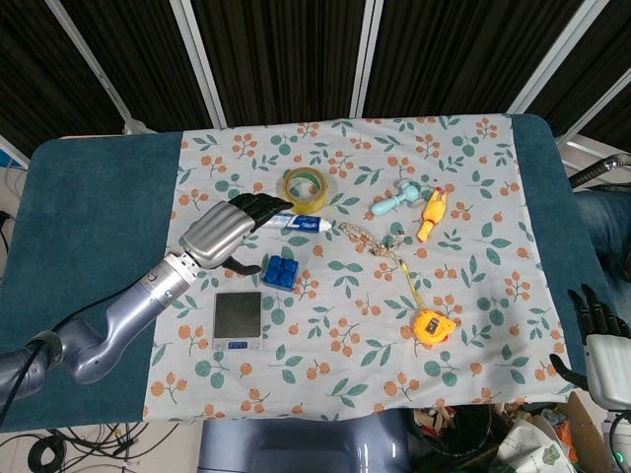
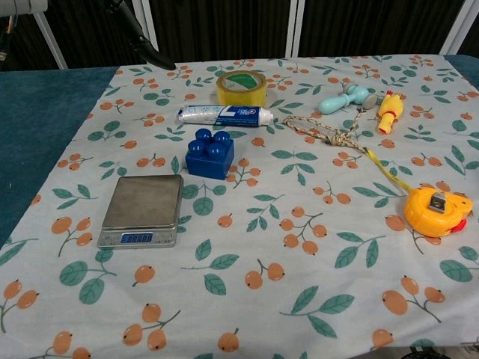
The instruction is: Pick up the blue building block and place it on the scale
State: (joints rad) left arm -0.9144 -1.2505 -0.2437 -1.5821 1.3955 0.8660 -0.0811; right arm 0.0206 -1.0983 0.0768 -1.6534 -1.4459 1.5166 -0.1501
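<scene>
Head view. The left hand [image 1: 225, 232] hovers over the floral tablecloth [image 1: 473, 296] with its fingers extended toward the toothpaste tube [image 1: 301, 224] and nothing in its grasp; the thumb hangs down toward the cloth. The blue building block [image 1: 281, 271] lies just beside the hand at its 4 o'clock, untouched. The digital scale [image 1: 238, 320] sits near the block at the block's 7 o'clock, platform bare. The right hand [image 1: 603, 345] hovers at the table's right edge, fingers spread, holding nothing, well apart from the work. Roll of yellow tape [image 1: 309, 187] lies at 12 o'clock from the block; the yellow tape measure [image 1: 432, 326] lies well apart at 4 o'clock.

Chest view. The block [image 2: 209, 153] stands studs up, just beside the tube [image 2: 224, 114] at the block's 12 o'clock. The scale [image 2: 142, 209] lies at the block's 7 o'clock, display facing the camera. Only dark fingertips [image 2: 142, 41] of the left hand show at the top edge; the right hand is not shown here.

Procedure, as judged. The step in hand is the approach. Bring the hand toward 4 o'clock until it is centred over the block, then descend. Grip across two opposite side faces, not the studs. Keep the fingers clear of the tube. Lift fully before moving toward the scale, and set the block flat at the platform centre.
</scene>
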